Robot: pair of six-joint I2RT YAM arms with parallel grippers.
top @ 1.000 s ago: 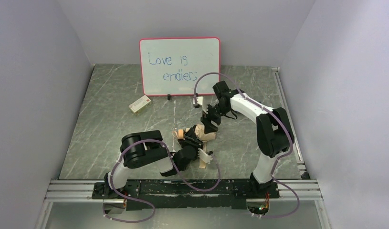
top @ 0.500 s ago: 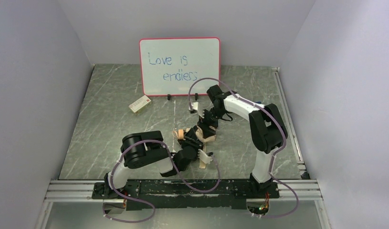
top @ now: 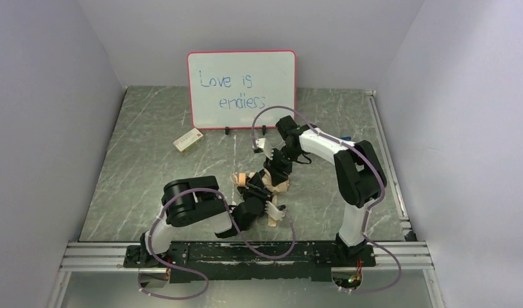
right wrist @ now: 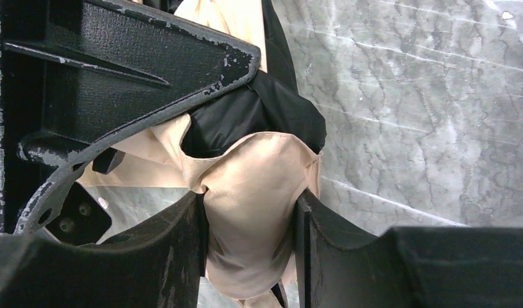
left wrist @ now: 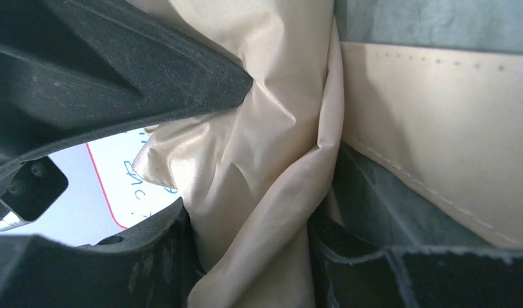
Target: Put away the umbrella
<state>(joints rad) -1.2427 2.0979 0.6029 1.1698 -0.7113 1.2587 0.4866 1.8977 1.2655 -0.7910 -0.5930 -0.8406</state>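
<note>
The umbrella (top: 271,184) is a small folded tan-and-black bundle in the middle of the table, its pale handle pointing left. My left gripper (top: 264,192) is shut on its tan fabric (left wrist: 258,192), which fills the gap between the fingers. My right gripper (top: 271,172) comes from the far side and is shut on a fold of the tan fabric (right wrist: 252,212), with black lining (right wrist: 258,115) bunched just beyond. Both grippers meet at the bundle, and much of the umbrella is hidden under them.
A whiteboard (top: 241,90) with a red frame stands at the back centre. A small white-red box (top: 188,140) lies on the table to the left of it. The marble tabletop (top: 149,167) spreads left and right of the arms.
My right gripper has moved nearer and left, down onto the umbrella bundle, and its arm has folded in. The left arm and the bundle have hardly moved.
</note>
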